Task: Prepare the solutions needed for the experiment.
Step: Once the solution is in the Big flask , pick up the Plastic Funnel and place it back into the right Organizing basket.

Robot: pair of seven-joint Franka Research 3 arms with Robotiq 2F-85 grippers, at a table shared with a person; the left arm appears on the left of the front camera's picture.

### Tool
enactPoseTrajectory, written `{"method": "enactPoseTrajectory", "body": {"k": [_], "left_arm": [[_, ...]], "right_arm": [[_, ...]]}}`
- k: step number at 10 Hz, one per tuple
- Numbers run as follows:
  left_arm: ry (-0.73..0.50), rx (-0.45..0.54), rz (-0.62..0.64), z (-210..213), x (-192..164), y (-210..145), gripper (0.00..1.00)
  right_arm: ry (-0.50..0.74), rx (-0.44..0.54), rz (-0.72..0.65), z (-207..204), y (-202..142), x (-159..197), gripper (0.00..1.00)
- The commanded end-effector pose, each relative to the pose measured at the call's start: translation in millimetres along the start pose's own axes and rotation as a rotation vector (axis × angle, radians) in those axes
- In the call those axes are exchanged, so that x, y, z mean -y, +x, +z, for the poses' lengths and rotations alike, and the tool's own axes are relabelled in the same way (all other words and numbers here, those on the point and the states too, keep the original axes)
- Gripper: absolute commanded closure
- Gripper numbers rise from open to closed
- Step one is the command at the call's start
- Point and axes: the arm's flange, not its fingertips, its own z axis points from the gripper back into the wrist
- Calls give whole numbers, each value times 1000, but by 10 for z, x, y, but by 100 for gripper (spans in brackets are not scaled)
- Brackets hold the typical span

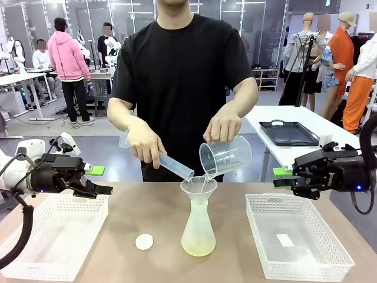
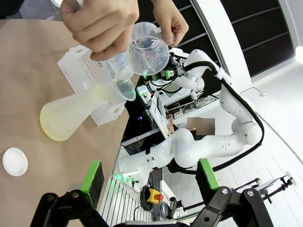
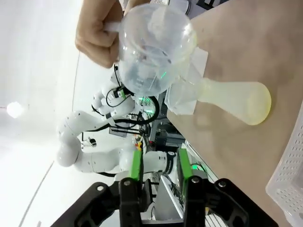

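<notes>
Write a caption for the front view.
A person tips a beaker and a graduated cylinder over the funnel on a flask of pale yellow liquid.

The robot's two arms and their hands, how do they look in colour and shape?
Both arms are white with rounded joints: the left arm and the right arm. Each ends in a black two-finger hand with green pads, the left hand and the right hand. A black cable loops beside the left arm.

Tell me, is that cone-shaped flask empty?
No, slightly filled: pale yellow liquid pools at the bottom of the upright flask, well below its neck.
</notes>
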Motion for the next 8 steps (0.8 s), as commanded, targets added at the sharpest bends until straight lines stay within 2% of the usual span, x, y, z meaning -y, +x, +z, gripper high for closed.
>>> {"method": "enactPoseTrajectory", "body": {"k": [1, 4, 5, 6, 7, 8], "left_arm": [[-8, -13, -6, 15, 24, 0, 0], [-8, -13, -6, 15, 24, 0, 0], [-8, -13, -6, 15, 24, 0, 0], [-8, -13, -6, 15, 24, 0, 0], [-8, -13, -6, 15, 24, 0, 0], [-8, -13, -6, 15, 24, 0, 0]], "right_arm": [[28, 18, -27, -37, 11, 0, 46], [36, 8, -48, -26, 18, 60, 19], [24, 12, -72, -25, 29, 70, 6], [-18, 21, -117, -43, 46, 75, 6], [24, 5, -34, -15, 4, 82, 6], [24, 5, -34, -15, 4, 82, 6]]}}
